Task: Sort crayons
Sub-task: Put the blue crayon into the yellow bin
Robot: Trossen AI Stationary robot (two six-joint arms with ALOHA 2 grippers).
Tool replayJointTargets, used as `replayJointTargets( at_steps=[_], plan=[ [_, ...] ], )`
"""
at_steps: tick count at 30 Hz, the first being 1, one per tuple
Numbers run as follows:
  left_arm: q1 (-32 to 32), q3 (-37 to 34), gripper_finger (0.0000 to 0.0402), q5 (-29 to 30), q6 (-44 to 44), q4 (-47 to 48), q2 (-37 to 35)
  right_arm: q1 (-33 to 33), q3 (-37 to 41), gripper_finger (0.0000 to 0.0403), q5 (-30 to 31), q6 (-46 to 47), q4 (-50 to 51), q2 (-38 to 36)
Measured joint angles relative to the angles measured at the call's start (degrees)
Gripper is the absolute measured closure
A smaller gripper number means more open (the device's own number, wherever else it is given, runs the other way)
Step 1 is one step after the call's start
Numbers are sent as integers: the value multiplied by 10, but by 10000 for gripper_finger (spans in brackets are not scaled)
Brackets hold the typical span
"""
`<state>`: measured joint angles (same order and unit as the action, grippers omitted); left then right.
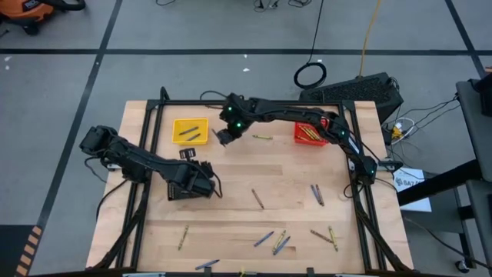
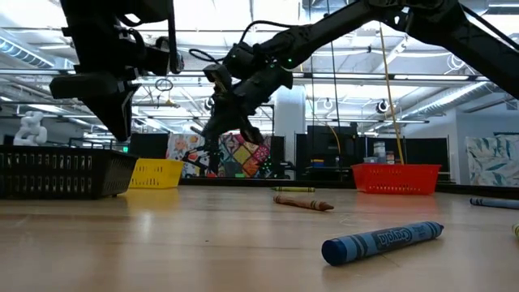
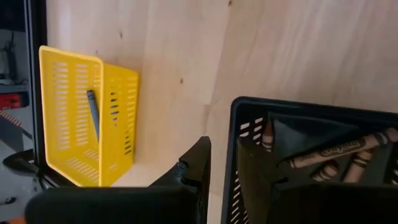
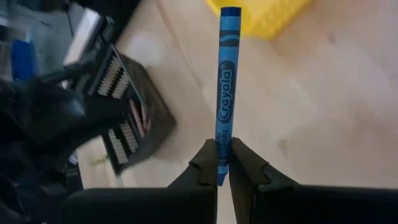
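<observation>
Pinching a blue crayon (image 4: 224,93) tight, our right pincer (image 4: 222,163) hangs in the air near the yellow basket (image 1: 190,130). Our left pincer (image 3: 219,163) hovers above the black basket's (image 3: 292,112) wall. More crayons (image 1: 274,240) lie on the table (image 1: 231,208).

Grey floor (image 1: 231,31) with dark seam lines — black cable coil (image 1: 310,75) lying on it; colourful mural (image 2: 231,154) behind table; bright ceiling lights (image 2: 268,16) overhead.

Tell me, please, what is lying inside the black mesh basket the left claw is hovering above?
Inside the black mesh plastic basket, brown paper-wrapped crayons lie together. The left claw hovers above its wall, hiding part of the contents, so no full count is possible.
</observation>
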<state>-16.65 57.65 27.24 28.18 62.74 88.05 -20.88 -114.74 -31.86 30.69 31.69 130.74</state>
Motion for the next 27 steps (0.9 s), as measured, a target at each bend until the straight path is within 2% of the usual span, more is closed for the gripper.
replayJointTargets(
  at_steps=[7, 12, 17, 23, 27],
  plan=[
    [3, 27, 333, 1, -18, 3, 0, -18, 0, 403, -14, -21, -62, 0],
    [3, 51, 333, 27, -35, 8, 0, -28, 0, 403, -15, -56, -78, 0],
    [3, 73, 333, 36, -33, 62, -4, -36, 0, 403, -14, -95, -104, 0],
    [7, 75, 333, 49, 49, 164, -57, -39, 0, 403, -13, -106, -158, 0],
    [7, 75, 333, 51, 77, 175, -104, -39, 0, 403, -13, -116, -172, 0]
  ],
)
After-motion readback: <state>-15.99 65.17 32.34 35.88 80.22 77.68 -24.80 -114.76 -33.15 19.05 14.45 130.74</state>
